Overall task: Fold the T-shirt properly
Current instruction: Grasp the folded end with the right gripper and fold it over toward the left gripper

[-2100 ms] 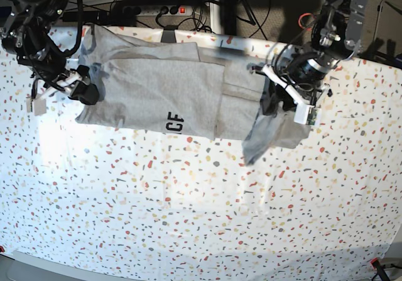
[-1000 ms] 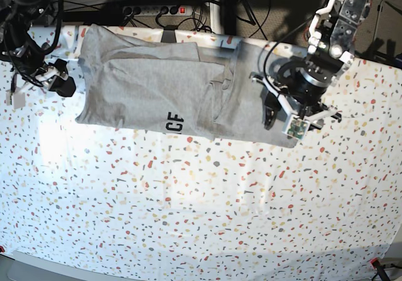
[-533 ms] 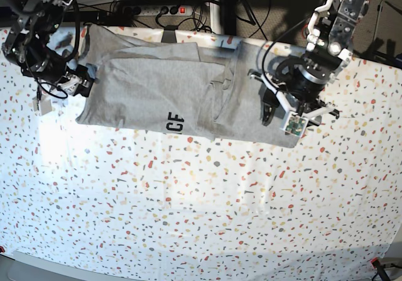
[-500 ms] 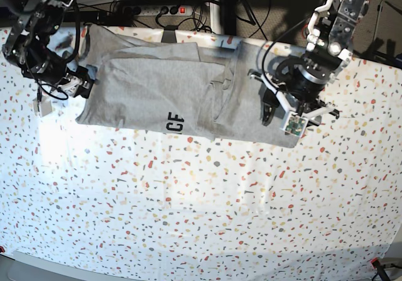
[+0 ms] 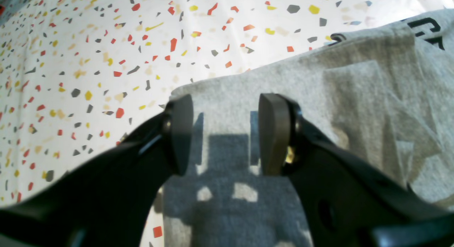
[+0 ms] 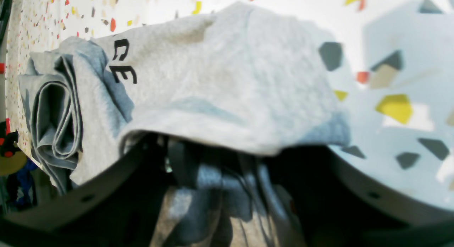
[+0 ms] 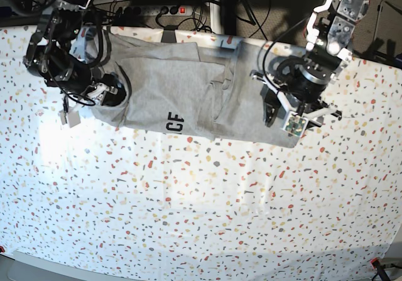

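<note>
worktop (image 7: 201, 205): white, speckled red, yellow and grey, filling nearly the whole base view | T-shirt (image 7: 188, 99): heather-grey, lies flat and partly folded at 12 o'clock, black letters at its near edge | 3, 6, 9 o'clock: bare speckled surface

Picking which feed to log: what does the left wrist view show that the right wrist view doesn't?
Left wrist only: the left end effector open over a flat corner of the T-shirt, nothing between its pads, shadow on the cloth.

Right wrist only: bunched shirt folds and cloth draped over the right end effector, hiding its fingertips; grip state can't be told.

Both: grey shirt, black lettering, speckled tablecloth.
</note>
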Controlling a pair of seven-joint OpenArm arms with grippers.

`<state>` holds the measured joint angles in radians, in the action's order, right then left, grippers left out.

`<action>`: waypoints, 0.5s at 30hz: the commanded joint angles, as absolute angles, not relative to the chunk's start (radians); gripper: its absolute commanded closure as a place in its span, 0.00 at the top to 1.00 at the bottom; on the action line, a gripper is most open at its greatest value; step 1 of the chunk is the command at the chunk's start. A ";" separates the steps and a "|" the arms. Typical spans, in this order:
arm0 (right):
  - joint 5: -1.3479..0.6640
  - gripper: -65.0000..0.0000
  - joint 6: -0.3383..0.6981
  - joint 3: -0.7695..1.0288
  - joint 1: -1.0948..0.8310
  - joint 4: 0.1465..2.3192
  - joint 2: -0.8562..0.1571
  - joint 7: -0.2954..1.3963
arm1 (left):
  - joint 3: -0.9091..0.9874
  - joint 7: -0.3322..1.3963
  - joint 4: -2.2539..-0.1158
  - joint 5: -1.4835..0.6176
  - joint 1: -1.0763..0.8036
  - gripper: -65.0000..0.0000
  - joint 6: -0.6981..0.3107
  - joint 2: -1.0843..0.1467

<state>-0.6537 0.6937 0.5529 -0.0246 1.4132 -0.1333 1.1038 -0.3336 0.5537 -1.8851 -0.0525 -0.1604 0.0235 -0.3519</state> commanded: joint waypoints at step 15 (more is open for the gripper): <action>-0.642 0.00 0.698 0.672 -0.012 1.468 -0.177 1.077 | -0.328 0.554 -1.902 -0.004 -0.153 0.45 0.027 -0.369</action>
